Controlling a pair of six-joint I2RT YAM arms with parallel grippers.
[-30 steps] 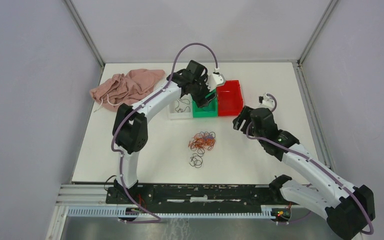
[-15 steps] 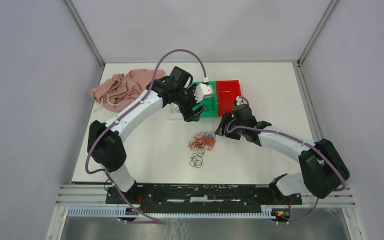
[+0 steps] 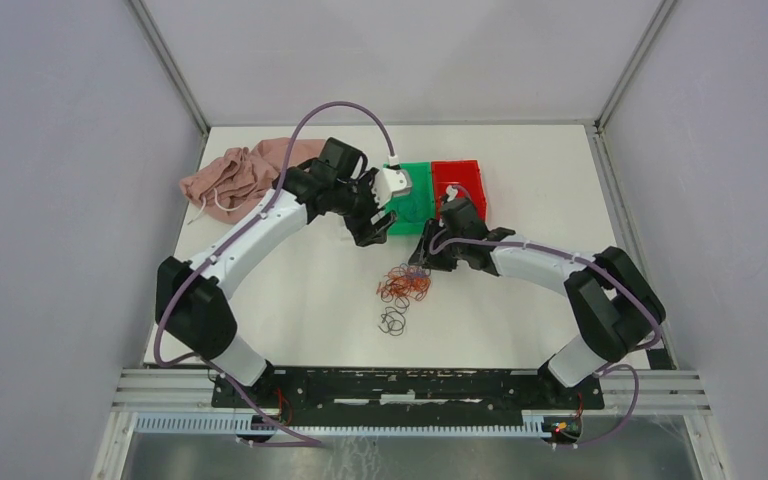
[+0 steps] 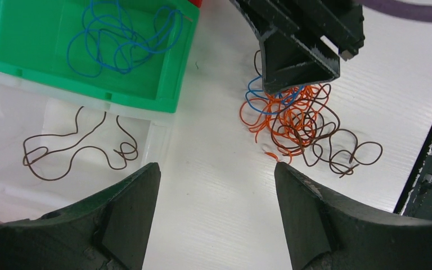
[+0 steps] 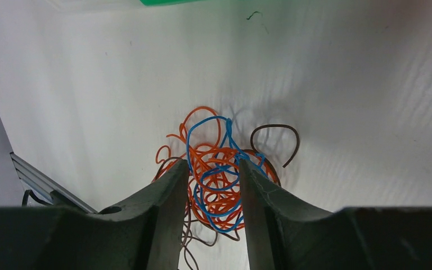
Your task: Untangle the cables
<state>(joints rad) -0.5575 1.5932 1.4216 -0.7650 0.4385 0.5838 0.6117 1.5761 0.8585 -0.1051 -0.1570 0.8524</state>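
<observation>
- Near the middle of the white table (image 3: 290, 300), the cables (image 4: 292, 118): a loose wad of orange, blue and dark brown strands, flat on the surface.
- Just beside the wad, toward the near edge, a dark loop (image 3: 392, 320); joined to the wad or not, cannot tell from above.
- Directly over the wad's far end, the right gripper (image 5: 214, 169), pointing down at it. Jaws partway apart, with a narrow gap between them. Blue and orange loops in that gap, one blue strand rising up through it. No telling whether the fingers (image 5: 169, 208) press on any strand.
- Above bare table, between the clear bin (image 4: 11, 118) and the wad, the left gripper (image 4: 216, 214). Jaws spread wide, nothing between them, touching no strand.
- In the clear bin, a single brown wire (image 4: 79, 149), wavy and lying loose on the floor.
- Touching the clear bin's right side, a green bin (image 4: 28, 39), with a blue wire (image 4: 118, 34) curled in open loops inside.
- Against the green bin, on the side away from the left arm, a red bin (image 3: 465, 180).
- In the far left corner, a crumpled pink cloth (image 3: 245, 170) with a white cord (image 3: 218, 205) hanging from its edge, well apart from the wad but close to the clear bin.
</observation>
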